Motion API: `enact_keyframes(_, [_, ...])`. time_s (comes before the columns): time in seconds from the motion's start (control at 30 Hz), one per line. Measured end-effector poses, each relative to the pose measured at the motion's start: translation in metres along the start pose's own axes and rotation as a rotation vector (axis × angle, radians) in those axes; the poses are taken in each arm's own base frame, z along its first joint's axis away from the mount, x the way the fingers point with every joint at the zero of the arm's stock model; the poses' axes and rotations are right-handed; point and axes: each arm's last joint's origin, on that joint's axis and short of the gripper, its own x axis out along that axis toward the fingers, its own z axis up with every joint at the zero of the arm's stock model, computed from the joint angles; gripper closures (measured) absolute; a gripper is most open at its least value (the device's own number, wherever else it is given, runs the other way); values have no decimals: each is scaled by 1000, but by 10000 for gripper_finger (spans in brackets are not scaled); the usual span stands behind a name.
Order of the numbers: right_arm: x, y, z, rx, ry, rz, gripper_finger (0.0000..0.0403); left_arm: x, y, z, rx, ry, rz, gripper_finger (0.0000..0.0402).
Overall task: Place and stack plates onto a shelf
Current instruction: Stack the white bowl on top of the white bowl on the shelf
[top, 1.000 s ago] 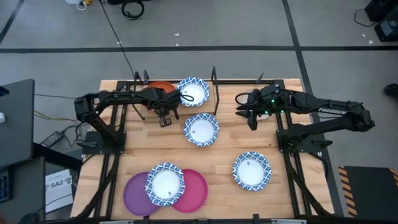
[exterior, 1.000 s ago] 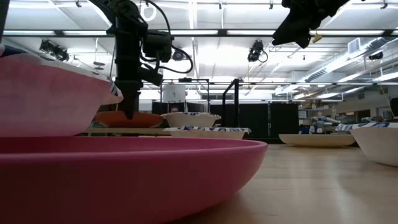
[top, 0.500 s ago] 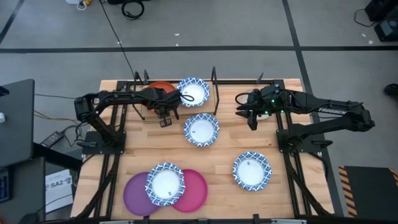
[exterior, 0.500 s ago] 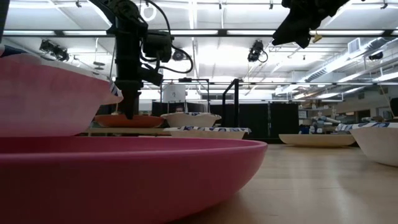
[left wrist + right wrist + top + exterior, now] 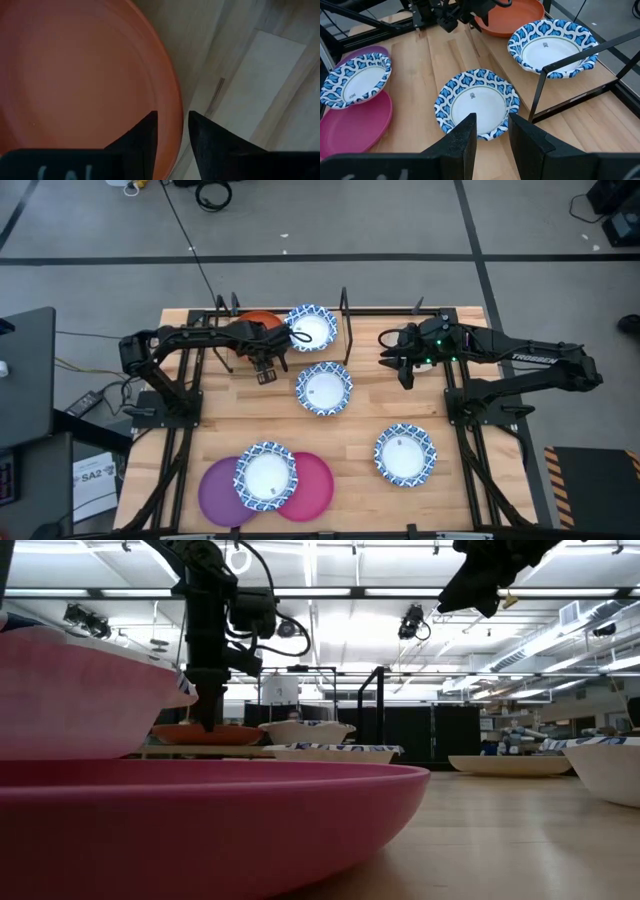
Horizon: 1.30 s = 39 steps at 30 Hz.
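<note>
Orange plate on the shelf looked light and stiff, and the left gripper hovered over its thin rim with narrow fingers parted.

On the shelf, you find the orange plate and a blue-and-white plate side by side, leaving bare board only toward the right arm's side. Black upright posts fence that opening. Another patterned plate lies just before the shelf; bare desk stays open between it and the remaining plates.
</note>
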Motion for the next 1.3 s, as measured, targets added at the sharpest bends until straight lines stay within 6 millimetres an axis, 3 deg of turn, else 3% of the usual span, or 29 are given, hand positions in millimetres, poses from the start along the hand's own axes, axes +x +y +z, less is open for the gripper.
enact_keyframes(0.37, [0,0,0,0,1,0,285,-2,0,-1,-1,-2,0,285])
enact_keyframes(0.73, [7,0,-1,0,30,10,285,-38,-11,-8,-29,-128,-8,285])
enact_keyframes(1.0, [14,5,1,-2,42,116,285,-71,-41,-19,-66,-245,-60,285])
enact_keyframes(1.3, [30,22,3,-45,30,203,285,-95,-93,-33,-70,-293,-229,285])
